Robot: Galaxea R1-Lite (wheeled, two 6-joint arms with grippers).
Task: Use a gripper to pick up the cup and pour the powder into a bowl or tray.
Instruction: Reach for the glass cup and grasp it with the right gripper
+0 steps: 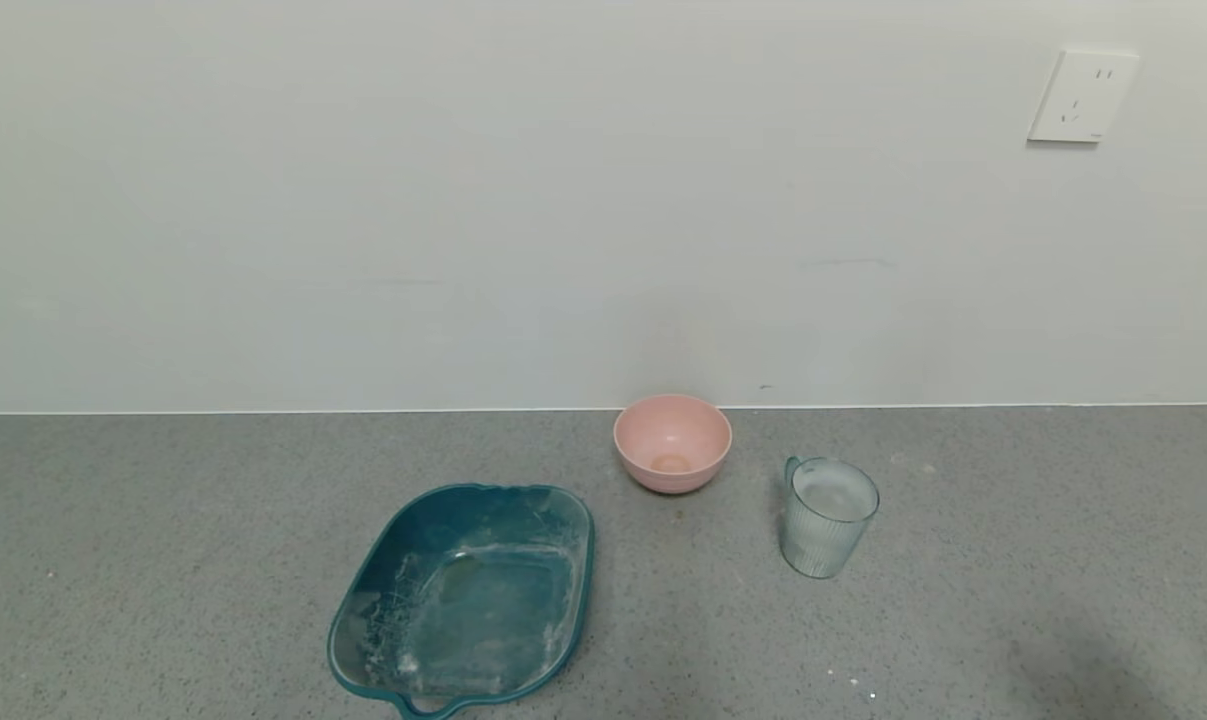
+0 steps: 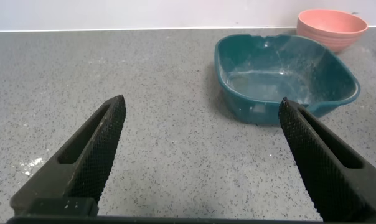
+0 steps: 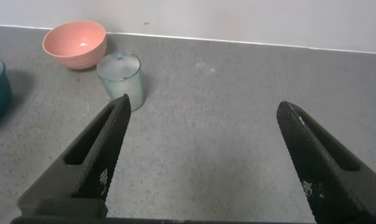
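Cup (image 1: 827, 516) stands upright and untouched on the table (image 1: 1013, 520), powder (image 1: 829, 497) inside, just right of the pink bowl (image 1: 672, 441), with the smeared teal tray (image 1: 466, 598) further left and nearer the robot. Looks like the approach step, grasp not yet made: the right gripper (image 3: 203, 158) has its fingers (image 3: 101, 155) spread wide, cup well ahead of them and off toward one finger rather than between them, so it likely needs to re-centre, advance and close around the ribbed wall. Left gripper (image 2: 200, 158) is open too, well above bare table short of the tray, probably idle.
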